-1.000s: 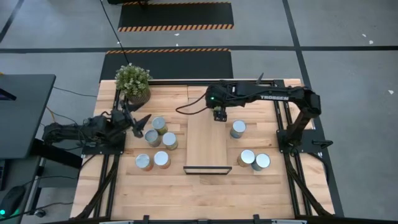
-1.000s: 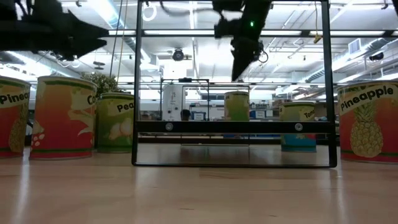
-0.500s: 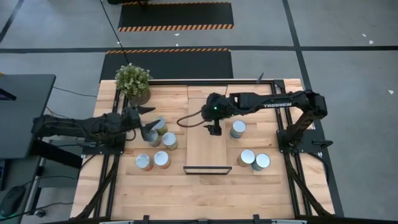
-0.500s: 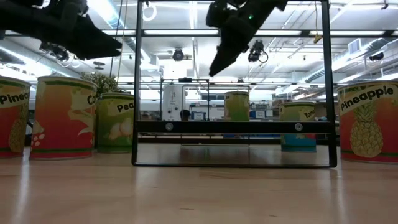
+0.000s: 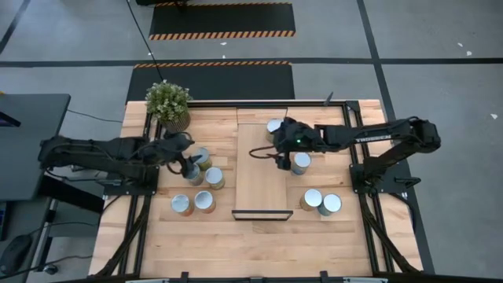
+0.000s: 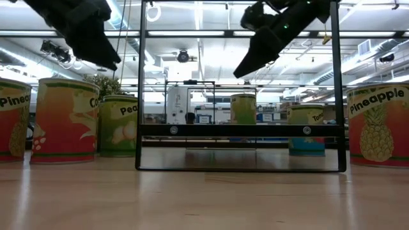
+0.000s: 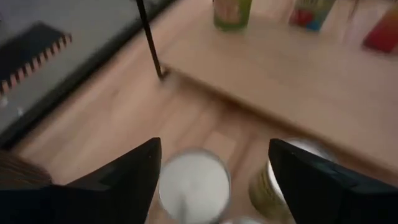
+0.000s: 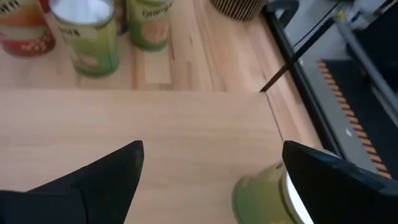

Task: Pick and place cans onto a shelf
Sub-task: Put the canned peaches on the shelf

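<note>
The shelf (image 5: 259, 177) is a light-wood board with a thin dark frame, lying mid-table. One green can (image 5: 273, 126) stands on its far end and also shows in the right wrist view (image 8: 264, 193). Several cans (image 5: 204, 202) stand on the table left of the shelf and three (image 5: 313, 199) right of it. My left gripper (image 5: 188, 164) is open above a white-topped can (image 7: 191, 190) in the left group, with a finger on either side and clear of it. My right gripper (image 5: 280, 159) is open and empty above the shelf's right side, next to a can (image 5: 300, 163).
A potted green plant (image 5: 168, 102) stands at the table's far left corner. The shelf's dark end frame (image 6: 239, 131) rises at its near end. The near part of the tabletop (image 5: 259, 244) is bare wood.
My left gripper has gone toward the table's right, to the left group of cans, and has tipped down over one. My right gripper has gone a little toward the near edge over the shelf and turned from pointing down to slanting. Its arm has drawn right, uncovering the far-end can.
</note>
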